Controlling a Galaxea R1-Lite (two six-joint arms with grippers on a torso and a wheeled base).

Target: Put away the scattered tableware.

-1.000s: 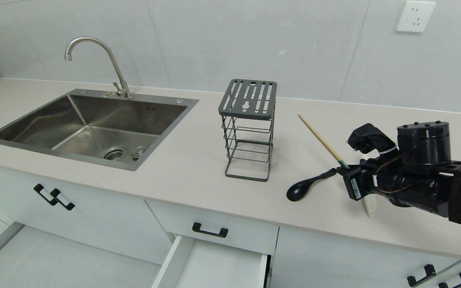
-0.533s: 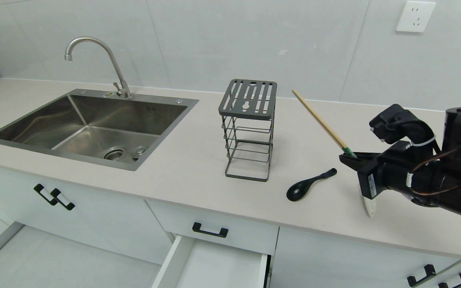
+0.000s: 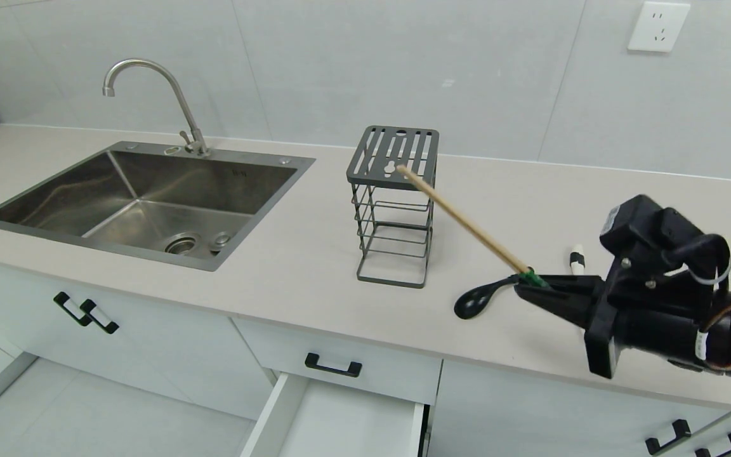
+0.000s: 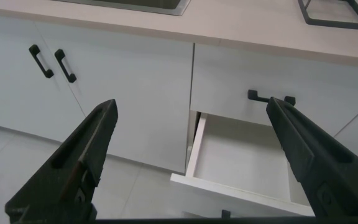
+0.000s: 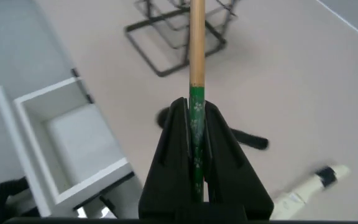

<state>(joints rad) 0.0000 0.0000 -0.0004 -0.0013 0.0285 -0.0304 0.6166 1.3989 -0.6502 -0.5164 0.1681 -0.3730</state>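
Observation:
My right gripper (image 3: 533, 284) is shut on the green end of a wooden chopstick (image 3: 464, 220), held above the counter at the right; its tip points toward the dark wire rack (image 3: 393, 204). The right wrist view has the same chopstick (image 5: 196, 74) clamped between the fingers (image 5: 174, 146). A black spoon (image 3: 481, 296) lies on the counter just below the gripper, also seen as a black spoon (image 5: 241, 134). A white utensil with a black band (image 3: 576, 259) lies behind the gripper. My left gripper (image 4: 194, 158) hangs open in front of the cabinets.
A steel sink (image 3: 143, 202) with a tap (image 3: 169, 95) takes the counter's left part. Below the counter edge a white drawer (image 3: 340, 419) stands pulled out, also seen as the drawer (image 4: 244, 165). Cabinet doors with black handles (image 4: 55, 59) flank it.
The right gripper has lifted the chopstick higher and swung it toward the rack, so its tip now points at the rack's top. The white utensel it covered now shows.

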